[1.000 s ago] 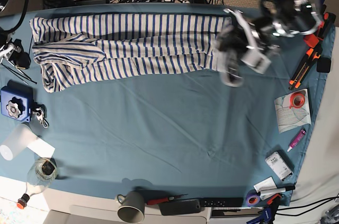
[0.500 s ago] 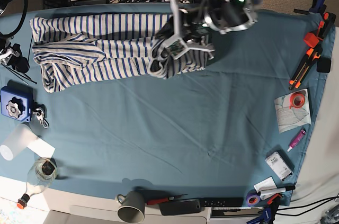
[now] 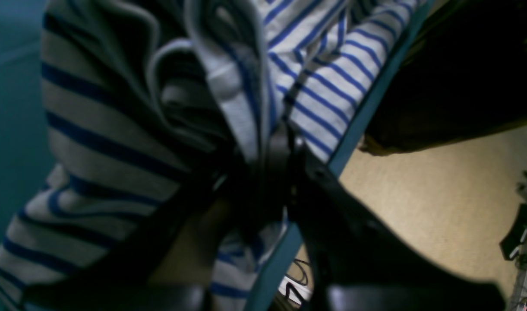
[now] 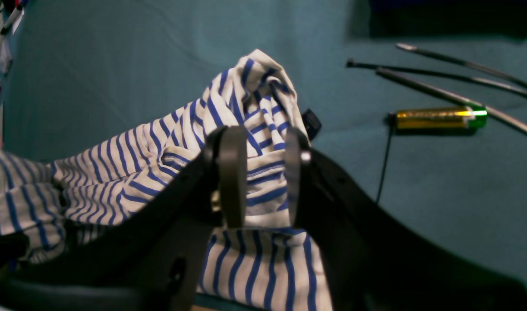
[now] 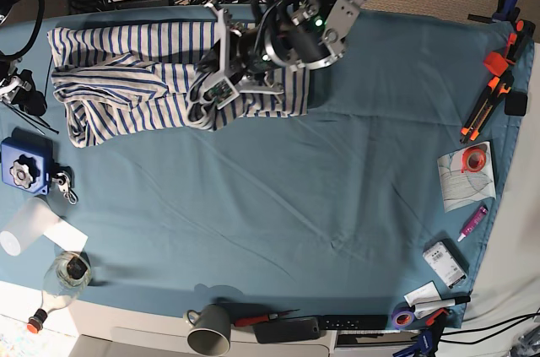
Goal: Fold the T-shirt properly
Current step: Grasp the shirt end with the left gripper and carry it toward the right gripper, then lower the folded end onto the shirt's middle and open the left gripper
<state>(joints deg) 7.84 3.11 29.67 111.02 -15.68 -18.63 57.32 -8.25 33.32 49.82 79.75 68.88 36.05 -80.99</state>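
At the cloth's [image 5: 278,197] far edge the T-shirt [image 5: 126,78] lies in a band, its left end bunched. There the right gripper [image 4: 263,172] hangs part open, holding nothing. Mid-band, the left gripper [image 3: 267,172] is pinched on the doubled-over right end. Right of it and nearer, the cloth is bare; tools [image 5: 494,78] line the right edge.

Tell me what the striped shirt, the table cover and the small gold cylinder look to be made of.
White, blue-striped T-shirt: soft knit cloth, matte; it bunches and drapes in folds. Plain teal table cover: thin woven fabric, matte, with shallow creases. Small gold cylinder with a green end: shiny, probably a metal-cased battery, going by the bright highlight along it.
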